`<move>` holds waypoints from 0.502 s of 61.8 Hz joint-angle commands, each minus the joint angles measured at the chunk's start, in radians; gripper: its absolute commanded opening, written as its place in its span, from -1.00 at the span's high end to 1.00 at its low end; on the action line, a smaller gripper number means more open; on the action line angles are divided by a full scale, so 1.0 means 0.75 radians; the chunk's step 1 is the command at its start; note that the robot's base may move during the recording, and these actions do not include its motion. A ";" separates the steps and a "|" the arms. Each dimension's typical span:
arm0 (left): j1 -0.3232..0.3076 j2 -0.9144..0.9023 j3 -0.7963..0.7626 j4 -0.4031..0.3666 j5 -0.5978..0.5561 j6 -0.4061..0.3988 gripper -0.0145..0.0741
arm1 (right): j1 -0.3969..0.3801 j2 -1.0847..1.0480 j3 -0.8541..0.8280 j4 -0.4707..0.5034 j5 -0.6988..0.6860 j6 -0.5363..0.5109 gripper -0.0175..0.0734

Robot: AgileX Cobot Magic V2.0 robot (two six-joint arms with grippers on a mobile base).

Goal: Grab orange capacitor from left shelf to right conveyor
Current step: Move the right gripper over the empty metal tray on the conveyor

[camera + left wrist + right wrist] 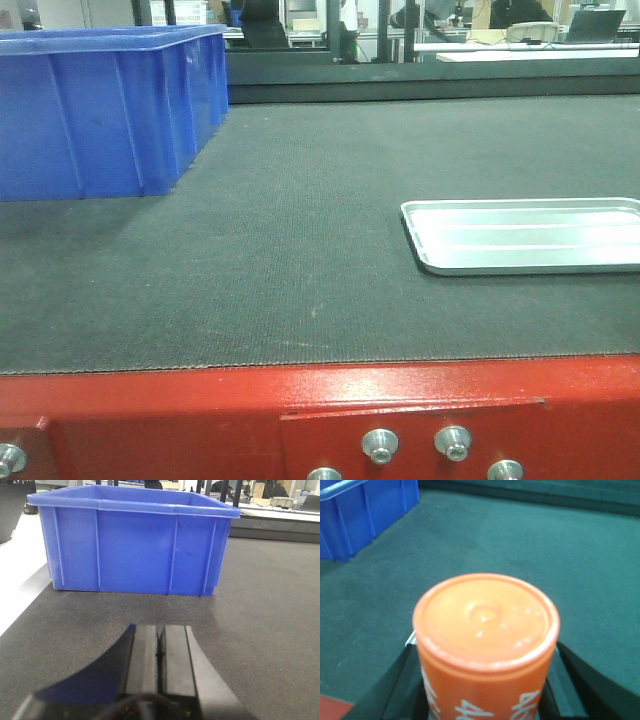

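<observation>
While the right gripper clasps the orange capacitor upright between its black fingers, just past the near red edge of the conveyor surface, the left gripper hovers low over the belt, jaws pressed together on nothing, facing the blue bin at far left. Desks fill the room behind. Only the front view clearly shows the silver tray at right; only the right wrist view shows the capacitor.

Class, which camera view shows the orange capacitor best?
The right wrist view: the orange capacitor fills it, flat top and white print visible, between the jaws. The front and left wrist views show none of it.
</observation>
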 commanded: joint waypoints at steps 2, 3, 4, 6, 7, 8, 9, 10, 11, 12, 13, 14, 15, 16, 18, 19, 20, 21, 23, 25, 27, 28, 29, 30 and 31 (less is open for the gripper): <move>0.004 -0.026 -0.007 0.000 -0.119 -0.002 0.91 | 0.000 0.191 -0.154 -0.012 -0.166 -0.010 0.32; 0.004 -0.026 -0.007 0.000 -0.119 -0.002 0.91 | 0.000 0.228 -0.177 -0.012 -0.173 -0.010 0.32; 0.004 -0.026 -0.007 0.000 -0.119 -0.002 0.91 | 0.000 0.253 -0.192 -0.010 -0.184 -0.010 0.32; 0.004 -0.026 -0.007 0.000 -0.119 -0.002 0.91 | 0.000 0.315 -0.224 -0.011 -0.204 -0.010 0.32; 0.004 -0.026 -0.007 0.000 -0.119 -0.002 0.91 | 0.000 0.350 -0.241 -0.009 -0.222 -0.010 0.32; 0.004 -0.026 -0.007 0.000 -0.119 -0.002 0.91 | 0.000 0.375 -0.251 -0.007 -0.234 -0.010 0.32; 0.004 -0.026 -0.007 0.000 -0.119 -0.002 0.91 | 0.000 0.411 -0.265 -0.004 -0.256 -0.010 0.32; 0.004 -0.026 -0.007 0.000 -0.119 -0.002 0.91 | 0.000 0.434 -0.272 -0.002 -0.271 -0.010 0.32; 0.004 -0.026 -0.007 0.000 -0.119 -0.002 0.91 | 0.000 0.457 -0.278 0.001 -0.288 -0.010 0.32; 0.004 -0.026 -0.007 0.000 -0.119 -0.002 0.91 | 0.000 0.490 -0.285 0.004 -0.315 -0.010 0.32; 0.004 -0.026 -0.007 0.000 -0.119 -0.002 0.91 | 0.000 0.511 -0.288 0.008 -0.335 -0.010 0.32; 0.004 -0.026 -0.007 0.000 -0.119 -0.002 0.91 | -0.003 0.531 -0.290 0.012 -0.356 -0.010 0.32; 0.004 -0.026 -0.007 0.000 -0.119 -0.002 0.91 | -0.007 0.557 -0.289 0.020 -0.388 -0.010 0.32; 0.004 -0.026 -0.007 0.000 -0.119 -0.002 0.91 | -0.011 0.575 -0.289 0.025 -0.410 -0.010 0.32; 0.004 -0.026 -0.007 0.000 -0.119 -0.002 0.91 | -0.024 0.625 -0.288 0.036 -0.459 -0.010 0.32; 0.004 -0.026 -0.007 0.000 -0.119 -0.002 0.91 | -0.031 0.643 -0.288 0.039 -0.486 -0.010 0.32; 0.004 -0.026 -0.007 0.000 -0.119 -0.002 0.91 | -0.041 0.670 -0.288 0.040 -0.503 -0.010 0.32; 0.004 -0.026 -0.007 0.000 -0.119 -0.002 0.91 | -0.048 0.688 -0.288 0.042 -0.527 -0.010 0.32; 0.004 -0.026 -0.007 0.000 -0.119 -0.002 0.91 | -0.067 0.731 -0.284 0.042 -0.569 -0.010 0.32; 0.004 -0.026 -0.007 0.000 -0.119 -0.002 0.91 | -0.087 0.768 -0.275 0.042 -0.617 -0.010 0.32; 0.004 -0.026 -0.007 0.000 -0.119 -0.002 0.91 | -0.106 0.802 -0.264 0.042 -0.668 -0.010 0.32; 0.004 -0.026 -0.007 0.000 -0.119 -0.002 0.91 | -0.118 0.822 -0.254 0.042 -0.689 -0.010 0.32; 0.004 -0.026 -0.007 0.000 -0.119 -0.002 0.91 | -0.129 0.840 -0.243 0.042 -0.723 -0.010 0.32; 0.004 -0.026 -0.007 0.000 -0.119 -0.002 0.91 | -0.135 0.851 -0.235 0.042 -0.747 -0.010 0.32; 0.004 -0.026 -0.007 0.000 -0.119 -0.002 0.91 | -0.141 0.863 -0.226 0.042 -0.783 -0.010 0.32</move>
